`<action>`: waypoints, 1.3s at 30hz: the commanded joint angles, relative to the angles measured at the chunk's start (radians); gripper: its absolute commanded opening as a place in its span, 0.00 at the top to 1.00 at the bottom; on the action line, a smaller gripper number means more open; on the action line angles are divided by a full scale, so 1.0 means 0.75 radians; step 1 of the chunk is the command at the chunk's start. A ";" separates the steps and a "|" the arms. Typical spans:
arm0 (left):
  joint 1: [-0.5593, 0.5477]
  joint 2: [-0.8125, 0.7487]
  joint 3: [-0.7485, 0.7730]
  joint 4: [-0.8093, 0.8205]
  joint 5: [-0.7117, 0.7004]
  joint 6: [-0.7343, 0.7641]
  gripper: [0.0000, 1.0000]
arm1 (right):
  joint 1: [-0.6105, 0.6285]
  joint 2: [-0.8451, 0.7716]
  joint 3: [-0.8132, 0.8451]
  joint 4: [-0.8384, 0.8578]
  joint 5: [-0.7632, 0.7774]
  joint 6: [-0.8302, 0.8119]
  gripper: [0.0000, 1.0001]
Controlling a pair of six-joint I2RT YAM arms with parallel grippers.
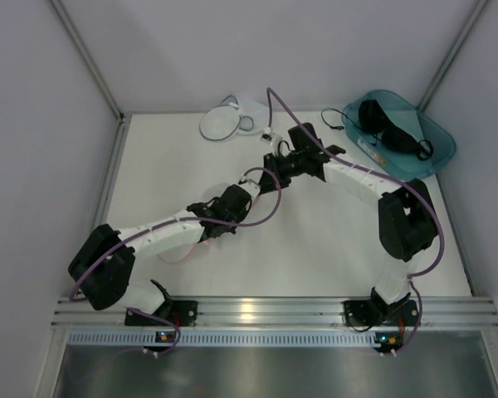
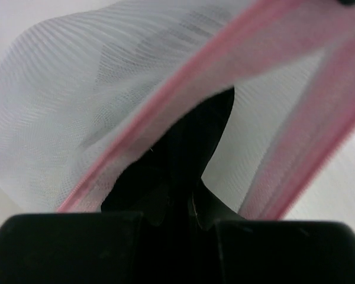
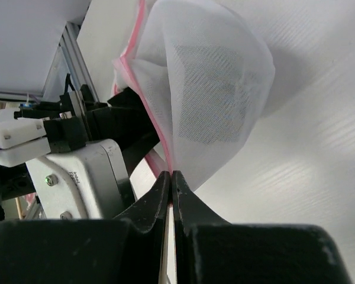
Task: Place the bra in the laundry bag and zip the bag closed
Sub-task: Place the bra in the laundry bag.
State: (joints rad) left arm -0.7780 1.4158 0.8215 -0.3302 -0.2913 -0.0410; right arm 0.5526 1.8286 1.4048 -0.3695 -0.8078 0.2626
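No legible text or markings

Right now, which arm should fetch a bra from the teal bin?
Right. The teal bin with the bra sits far right, beside the right arm; the left arm would reach across it. The right tool, shut on the pink-rimmed bag, must release first.

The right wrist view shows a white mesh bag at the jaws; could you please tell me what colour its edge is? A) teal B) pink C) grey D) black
B: the mesh bag has a pink edge that runs down into the shut jaws of the right gripper.
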 commanded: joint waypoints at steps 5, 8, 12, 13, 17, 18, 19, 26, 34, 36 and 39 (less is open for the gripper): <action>-0.116 0.000 0.009 0.052 -0.212 0.014 1.00 | 0.014 -0.133 -0.126 0.149 -0.091 0.138 1.00; -0.124 0.063 -0.003 0.058 -0.150 0.006 1.00 | 0.014 -0.129 -0.157 0.216 -0.140 0.226 1.00; -0.122 0.137 -0.030 0.101 -0.092 0.012 1.00 | -0.002 -0.137 -0.198 0.333 -0.234 0.402 1.00; -0.122 0.143 -0.026 0.101 -0.086 0.016 1.00 | -0.005 -0.141 -0.214 0.353 -0.262 0.429 1.00; -0.122 0.160 0.011 0.095 -0.106 0.042 1.00 | -0.027 -0.151 -0.243 0.437 -0.314 0.527 1.00; -0.122 0.158 0.025 0.086 -0.127 0.042 0.97 | -0.029 -0.156 -0.251 0.464 -0.320 0.550 1.00; -0.122 0.133 0.036 0.078 -0.119 0.079 0.88 | -0.027 -0.156 -0.263 0.460 -0.316 0.544 1.00; -0.120 -0.192 0.099 -0.075 0.165 0.153 0.53 | -0.033 -0.131 -0.255 0.339 -0.259 0.401 1.00; 0.168 -0.317 0.275 -0.406 0.564 0.067 0.42 | -0.041 -0.088 -0.210 0.298 -0.244 0.384 1.00; 0.294 -0.272 0.279 -0.431 0.589 0.108 0.42 | -0.041 -0.086 -0.210 0.296 -0.244 0.382 1.00; 0.466 -0.158 0.285 -0.441 0.731 0.179 0.43 | -0.043 -0.078 -0.204 0.276 -0.248 0.368 1.00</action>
State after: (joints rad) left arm -0.5209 1.2167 1.0195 -0.5755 0.0990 0.0460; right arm 0.5224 1.7794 1.2007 -0.1585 -0.9707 0.5667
